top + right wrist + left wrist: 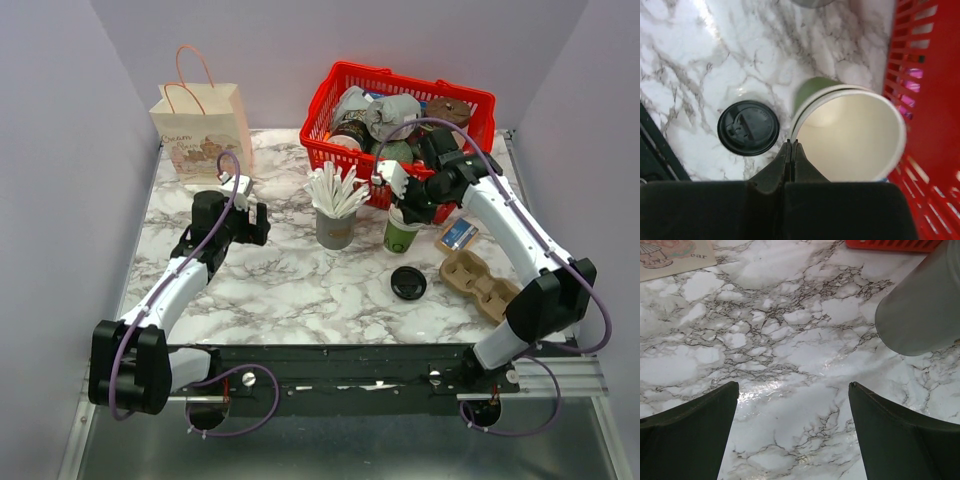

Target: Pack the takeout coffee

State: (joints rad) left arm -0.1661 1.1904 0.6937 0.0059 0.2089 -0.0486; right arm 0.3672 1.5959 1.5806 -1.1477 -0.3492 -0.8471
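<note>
Bench (290, 290): marble top, pale walls on three sides, black rail with both arm bases along the near edge.

Arms, two. Left arm (180, 285) slants from the near-left corner toward the middle, wrist low. Left fingers (690, 435) are spread wide over bare marble with nothing between them, aimed at the grey cup (335, 232). Right arm (510, 225) has its elbow by the right edge, forearm running back-left, wrist bent down. Right fingers (785, 165) are pressed flat together, pinching the near rim of the green cup.

Red basket (325, 150), one, back right, heaped with mixed goods. Paper bag (200, 135), one, upright at back left.

Open room: wide bare marble at centre and near left. The right half is crowded.

Cardboard carrier (480, 280), one, near the right edge.

Upright cups on the bench, two. The grey one holds white sticks (335, 190).

The takeout coffee (402, 238) is a green cup, lid off and pale inside. It stands just beside the basket's near wall, under the right wrist.

Black lid (408, 283), one, flat on the marble nearer the rail, apart from the cup.

Blue card (458, 233), one, between cup and carrier.
</note>
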